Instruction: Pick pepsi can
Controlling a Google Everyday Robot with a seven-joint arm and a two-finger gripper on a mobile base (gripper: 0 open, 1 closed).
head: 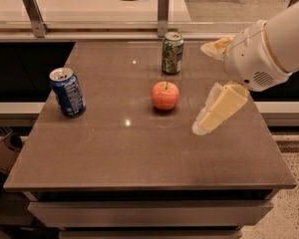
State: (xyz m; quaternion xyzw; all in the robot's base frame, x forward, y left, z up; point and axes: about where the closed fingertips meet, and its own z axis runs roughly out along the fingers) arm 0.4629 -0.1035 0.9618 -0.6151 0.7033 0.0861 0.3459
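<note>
The pepsi can (67,91), blue with white markings and a silver top, stands upright near the left edge of the brown table (139,148). My gripper (201,87) hangs over the right part of the table, to the right of the apple and far from the can. It is open and empty, with one cream finger (222,107) low and the other (215,46) higher up. The white arm (274,44) comes in from the upper right.
A red apple (165,95) sits at the table's middle, between the gripper and the pepsi can. A green can (172,53) with a silver top stands at the back centre. A white counter with metal posts (162,11) runs behind the table.
</note>
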